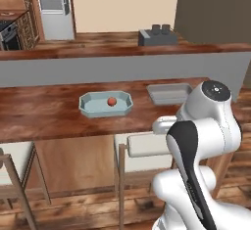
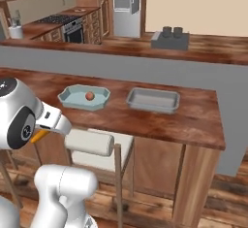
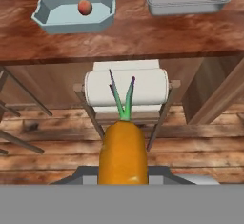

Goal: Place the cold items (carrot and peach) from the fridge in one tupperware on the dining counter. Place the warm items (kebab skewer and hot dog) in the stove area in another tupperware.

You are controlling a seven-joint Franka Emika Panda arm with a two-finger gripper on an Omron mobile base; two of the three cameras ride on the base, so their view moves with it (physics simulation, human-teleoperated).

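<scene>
- Gripper [image 3: 123, 179]: closed on the carrot [image 3: 122, 154]; in the hand view the orange root rises from the bottom edge, its green leaves pointing toward the desk [image 3: 119, 39]. In the right base view an orange tip [image 2: 38, 136] shows just under the arm's wrist, off the desk's near edge.
- Peach [image 1: 112, 101]: lies inside the pale blue tupperware [image 1: 88, 107], near its middle.
- Pale blue tupperware: eight-sided, set on the desk, midway between near and far edges.
- Grey tupperware [image 2: 152, 106]: rectangular, on the same desk just beside the blue one, toward the desk's right end; the two are apart.
- Stool [image 3: 126, 92]: white cushioned seat on a wooden frame, tucked under the desk's near edge, straight ahead of the carrot.
- Toaster [image 2: 169, 40]: dark, on the higher wooden counter behind the desk.
</scene>
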